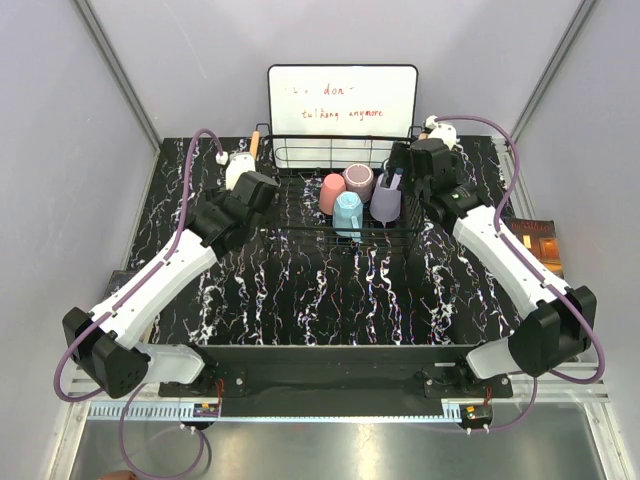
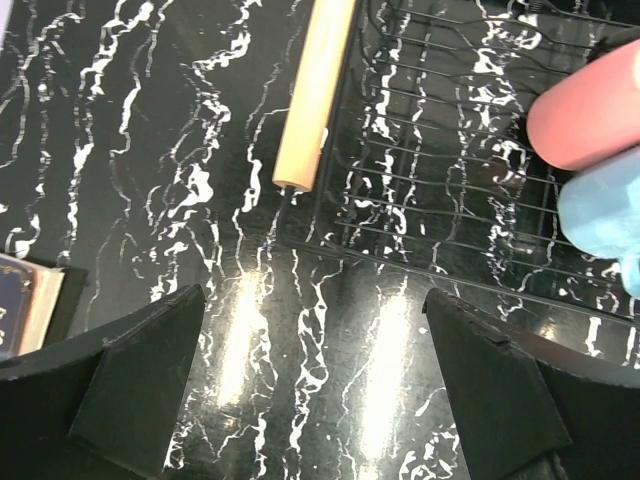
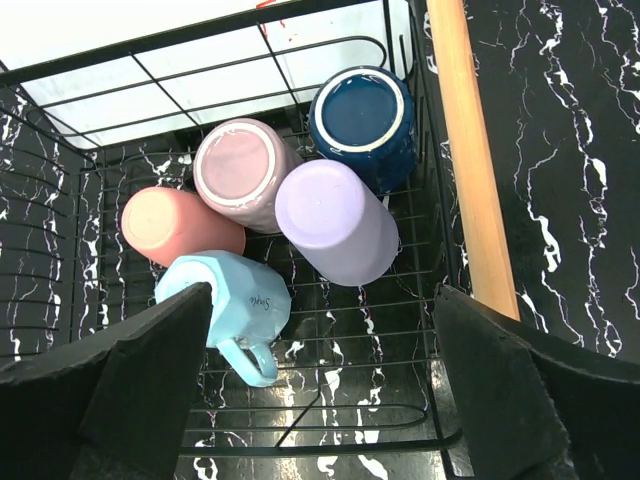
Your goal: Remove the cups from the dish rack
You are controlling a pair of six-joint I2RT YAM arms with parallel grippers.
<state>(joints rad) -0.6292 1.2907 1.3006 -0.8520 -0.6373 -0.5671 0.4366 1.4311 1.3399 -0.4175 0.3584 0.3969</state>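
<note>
The black wire dish rack (image 1: 300, 215) stands at the back middle and holds five upturned cups: salmon pink (image 3: 170, 225), mauve (image 3: 237, 168), lavender (image 3: 335, 218), dark navy (image 3: 362, 117) and light blue (image 3: 240, 300). My right gripper (image 3: 320, 370) is open above the rack's right part, with the lavender and light blue cups just ahead of it. My left gripper (image 2: 315, 370) is open and empty over the table, just outside the rack's left side by its wooden handle (image 2: 315, 95). The pink (image 2: 590, 110) and light blue (image 2: 600, 215) cups show at that view's right edge.
A white board (image 1: 342, 100) with writing leans behind the rack. The rack's right wooden handle (image 3: 470, 160) runs beside my right gripper. A brown book (image 1: 535, 240) lies at the table's right edge. A flat box-like thing (image 2: 25, 300) sits at the left.
</note>
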